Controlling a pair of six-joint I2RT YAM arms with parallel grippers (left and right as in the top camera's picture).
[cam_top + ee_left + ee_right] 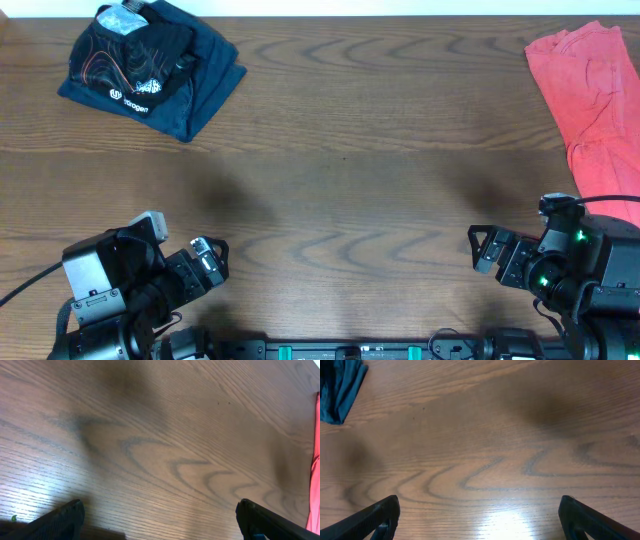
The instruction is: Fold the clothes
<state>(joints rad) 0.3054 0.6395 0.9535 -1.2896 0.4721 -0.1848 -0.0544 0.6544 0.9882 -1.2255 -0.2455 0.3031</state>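
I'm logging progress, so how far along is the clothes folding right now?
Looks done: the black thin-fabric jersey with orange contour lines sits as a compact bundle on a dark blue garment, far left. In hand: nothing; left claw and right claw are open, empty, over the wooden table. Left: perhaps the coral-red garment, lying unfolded.

Left arm point(110, 290) black with pale housing; right arm point(590, 270) black, green-lit.
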